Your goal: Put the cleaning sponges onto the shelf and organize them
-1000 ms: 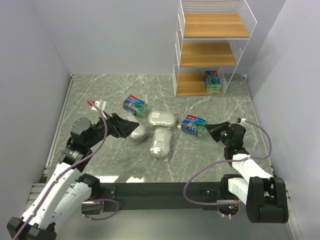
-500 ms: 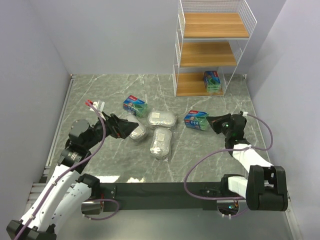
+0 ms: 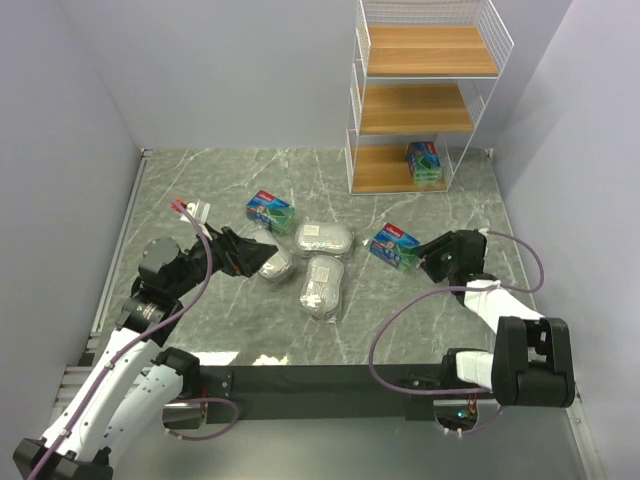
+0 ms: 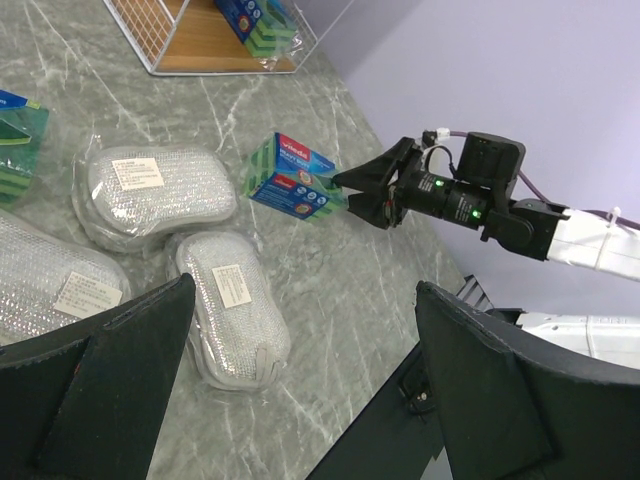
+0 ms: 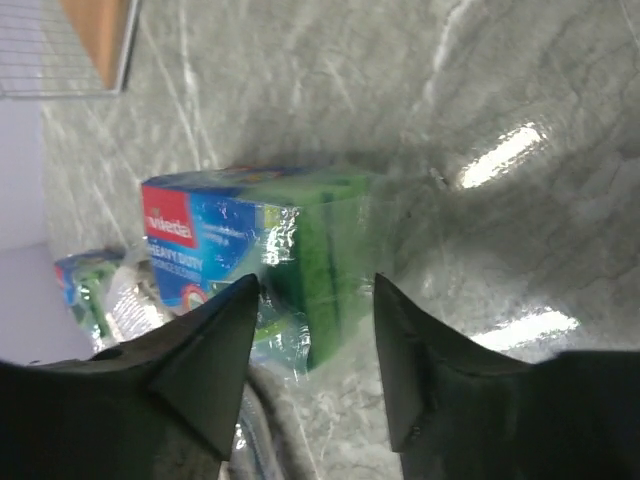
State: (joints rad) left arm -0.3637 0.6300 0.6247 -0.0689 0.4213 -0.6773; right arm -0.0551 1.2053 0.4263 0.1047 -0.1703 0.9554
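Left wrist view — like top external — shows right fingers [image 4: 383, 168] parted.

Three green packs [image 3: 270, 210]; three silvery packs [image 3: 323, 238]; one shelf [image 3: 430, 50].

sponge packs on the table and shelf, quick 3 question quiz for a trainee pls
1. True or false: the shelf holds a pack on its top tier.
2. How many sponge packs lie on the table?
3. The open right end effector points at: A) a green pack B) a silver pack C) the shelf

Key: 1 false, the only shelved pack sits on the bottom tier; 2 five; 3 A.
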